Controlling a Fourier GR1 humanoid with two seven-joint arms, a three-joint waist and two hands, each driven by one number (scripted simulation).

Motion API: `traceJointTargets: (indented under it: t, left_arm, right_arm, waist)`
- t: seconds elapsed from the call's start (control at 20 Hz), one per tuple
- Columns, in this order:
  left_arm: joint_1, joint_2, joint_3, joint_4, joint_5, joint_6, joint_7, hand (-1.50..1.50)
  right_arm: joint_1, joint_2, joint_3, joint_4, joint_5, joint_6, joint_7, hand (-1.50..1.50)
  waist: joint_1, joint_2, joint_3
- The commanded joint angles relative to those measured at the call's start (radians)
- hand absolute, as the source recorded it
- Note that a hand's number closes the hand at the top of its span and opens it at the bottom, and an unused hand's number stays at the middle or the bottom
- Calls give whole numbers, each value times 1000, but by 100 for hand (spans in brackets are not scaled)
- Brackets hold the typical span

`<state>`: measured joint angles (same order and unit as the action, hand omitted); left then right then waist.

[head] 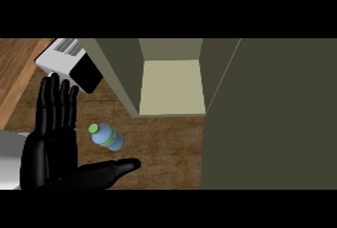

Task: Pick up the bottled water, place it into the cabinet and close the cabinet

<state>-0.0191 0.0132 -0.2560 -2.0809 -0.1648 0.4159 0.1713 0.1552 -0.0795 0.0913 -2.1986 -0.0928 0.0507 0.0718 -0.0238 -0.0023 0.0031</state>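
Black left robot hand (46, 156) came in at the view's lower left, fingers (58, 107) straight and spread upward, thumb (108, 170) stuck out to the right, holding nothing. Bottled water (107, 137), pale blue with a green cap, sat on the wooden tabletop (164, 151) in the gap between those fingers and the thumb, just beside the fingers; contact could not be told. Cabinet (121, 71) stood beyond it at upper middle, open, its pale inner shelf (172, 87) showing. Cabinet door (276, 116), dark olive, filled the view's right side, swung out over the tabletop. White appliance (59, 60) with a black front sat at upper left, just past the fingertips. Right robot hand did not show.
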Motion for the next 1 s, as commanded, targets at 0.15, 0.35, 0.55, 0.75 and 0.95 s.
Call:
traceJointTargets:
  t: [0.15,0.35,0.55,0.75,0.95]
  left_arm:
    - [-56,-13,-338,-39,-168,372,234,-150]
    - [-149,-13,-484,-11,-337,547,374,-150]
    - [-180,-13,-506,-45,-456,557,535,-150]
    - [-231,-13,-536,-10,-536,601,620,-150]
    - [-228,-13,-557,-27,-613,583,709,-150]
  right_arm:
    - [149,-35,12,-193,-153,65,124,-150]
    - [180,-46,-37,-251,-210,55,176,-150]
    - [308,-71,-75,-351,-251,115,166,-150]
    - [245,-73,-102,-380,-284,87,243,-150]
    - [298,-69,-132,-363,-313,135,192,-150]
  waist:
    - [6,-5,-1]
    - [14,-4,0]
    - [8,-6,0]
    - [11,-6,-1]
    - [9,-6,-1]
